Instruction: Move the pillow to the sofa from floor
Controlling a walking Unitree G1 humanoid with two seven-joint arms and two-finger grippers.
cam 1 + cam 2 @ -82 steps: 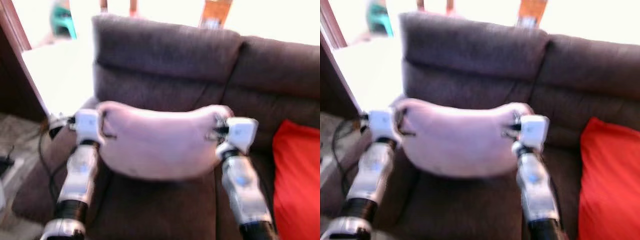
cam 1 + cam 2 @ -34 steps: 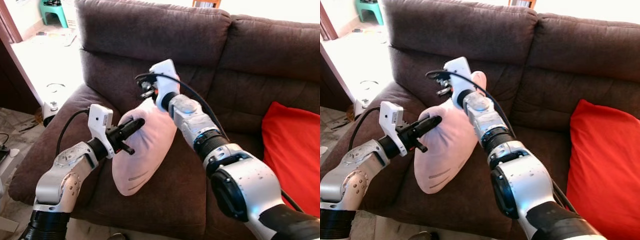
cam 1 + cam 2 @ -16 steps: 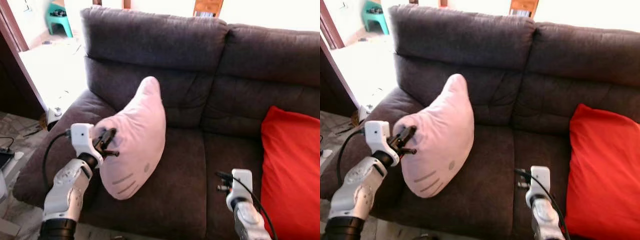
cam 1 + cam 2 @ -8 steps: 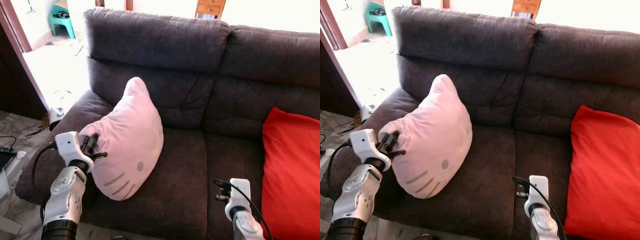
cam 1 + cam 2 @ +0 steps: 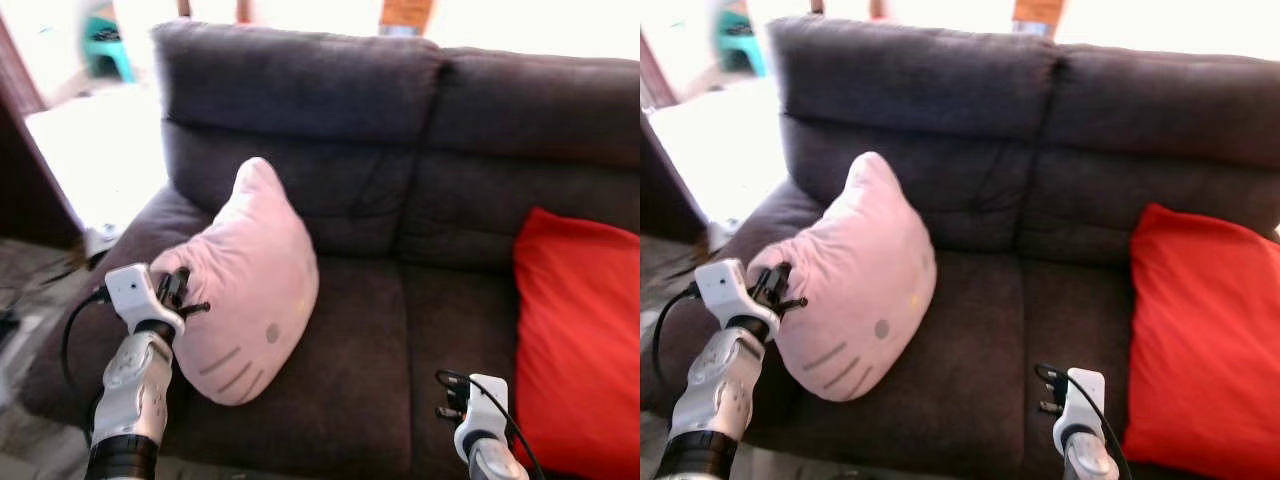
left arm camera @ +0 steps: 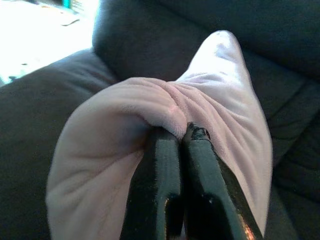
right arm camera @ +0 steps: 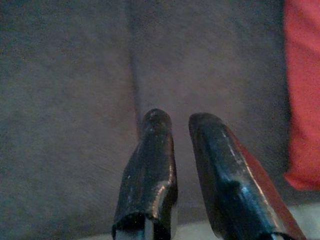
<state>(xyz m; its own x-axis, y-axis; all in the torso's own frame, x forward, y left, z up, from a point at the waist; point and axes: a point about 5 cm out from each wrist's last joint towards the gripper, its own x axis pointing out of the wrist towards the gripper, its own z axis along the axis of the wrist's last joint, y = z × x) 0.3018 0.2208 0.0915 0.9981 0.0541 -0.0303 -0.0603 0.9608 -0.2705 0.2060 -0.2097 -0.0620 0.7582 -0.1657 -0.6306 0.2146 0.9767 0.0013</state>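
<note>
My left claw (image 6: pixel 180 137) is clamped on a pinched fold at the edge of the pink pillow (image 5: pixel 250 275), both black fingers (image 6: pixel 160 175) pressed together with fabric bunched between them. The pillow sits on the left seat of the dark brown sofa (image 5: pixel 400 130), upright and tilted, one pointed ear leaning against the backrest, its face with whisker marks turned toward the seat front. Lower edge of the pillow rests on the seat cushion near the left armrest (image 5: pixel 150 230). My right claw (image 7: pixel 180 165) hangs low in front of the sofa near the seam between the two seat cushions, fingers slightly apart, gripping nothing. A red cushion (image 5: pixel 570 340) stands on the right seat, well apart from the pillow, just beside my right claw in the right wrist view. Bright floor (image 5: pixel 100 150) shows past the left armrest, blurred.
</note>
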